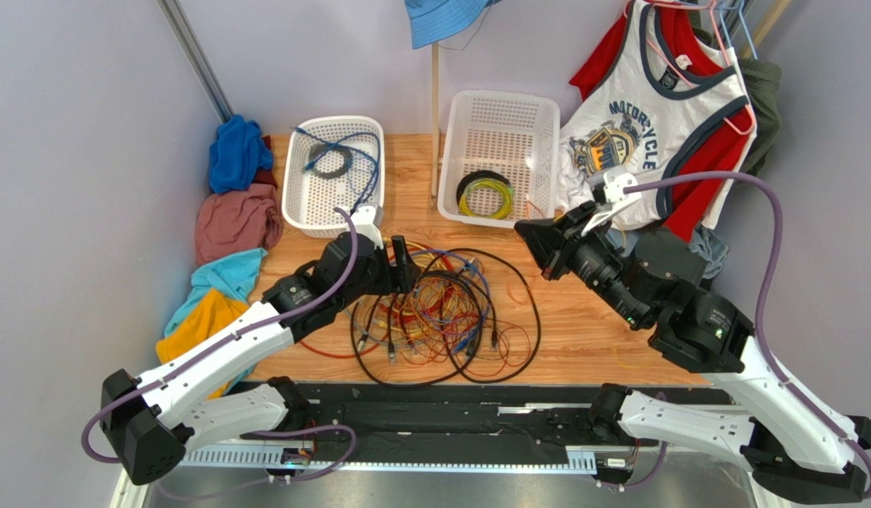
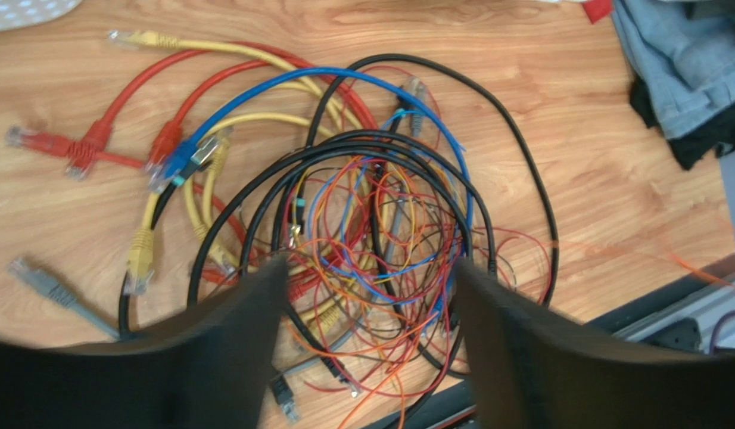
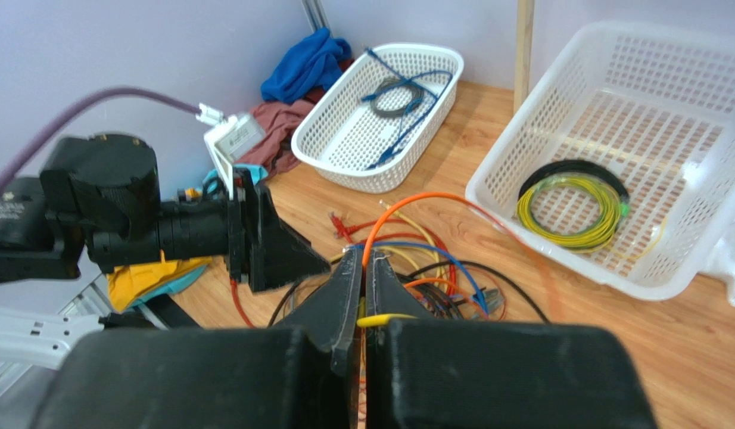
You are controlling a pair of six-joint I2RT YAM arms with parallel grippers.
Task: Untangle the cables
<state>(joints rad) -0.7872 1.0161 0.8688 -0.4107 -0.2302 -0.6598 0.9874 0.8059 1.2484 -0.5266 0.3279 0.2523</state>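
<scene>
We've got the cables heaped in one loose knot on the counter, middle of the workspace and just ahead of both arm bases. The left gripper is right at the heap's left edge. From its wrist camera the fingers are spread wide with nothing between them, and the thickest part of the tangle sits straight below the gap: black loops wrapped around fine red, orange and blue strands. So the left arm is the nearer one by a clear margin.

Over on the other side, the right gripper hangs off the heap's upper right and looks to be raised off the counter. It's clenched tight, and its own camera shows an orange cable pinched at the fingertips. A short yellow bit crosses lower down between the fingers, and we can't tell whether that's gripped too. The orange cable arcs up out of the tips and drops toward the pile, so its line runs from the right gripper down and left into the knot.

That's the relation we're watching, one end pinned on the right and the bulk under the open left. We judge the left needs to come straight down onto the heap.
</scene>
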